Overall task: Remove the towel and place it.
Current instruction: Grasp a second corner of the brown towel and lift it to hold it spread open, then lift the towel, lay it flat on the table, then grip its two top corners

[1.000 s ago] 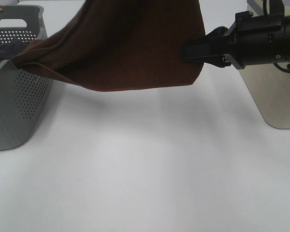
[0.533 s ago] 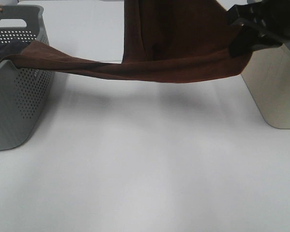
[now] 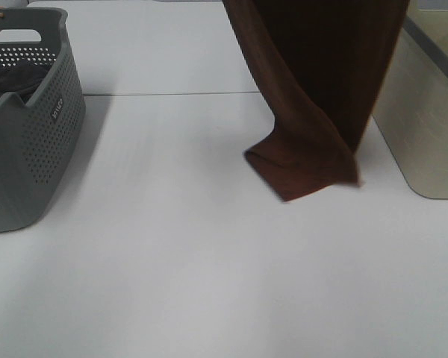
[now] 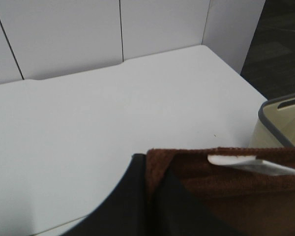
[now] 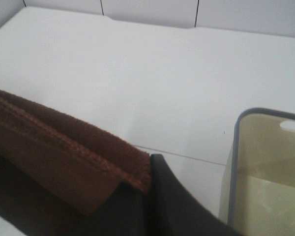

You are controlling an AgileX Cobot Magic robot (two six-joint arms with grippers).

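The counter [image 3: 209, 283] is the biggest thing here: white, smooth and matte, with a thin seam running across it. Next comes the towel [image 3: 321, 82], a long dark brown cloth with a soft velvety nap. It hangs down from above the high view's top edge, between the two containers and just beside the right one. Its folded lower corner is low over the counter and blurred, so I cannot tell whether it touches. On the left stands a grey plastic basket [image 3: 37, 149], its walls dotted with small holes. On the right is a smooth beige bin [image 3: 425, 134] with a grey rim. A dark grey-blue cloth [image 3: 11, 80] lies crumpled inside the basket. A small white label [image 4: 236, 161] sticks out of the towel's hem.

I count one towel, two containers, one other cloth and one label.

Both my arms are raised out of the high view. My left gripper [image 4: 151, 178] is clamped on the towel's upper edge, and my right gripper [image 5: 148, 191] pinches the same edge further along
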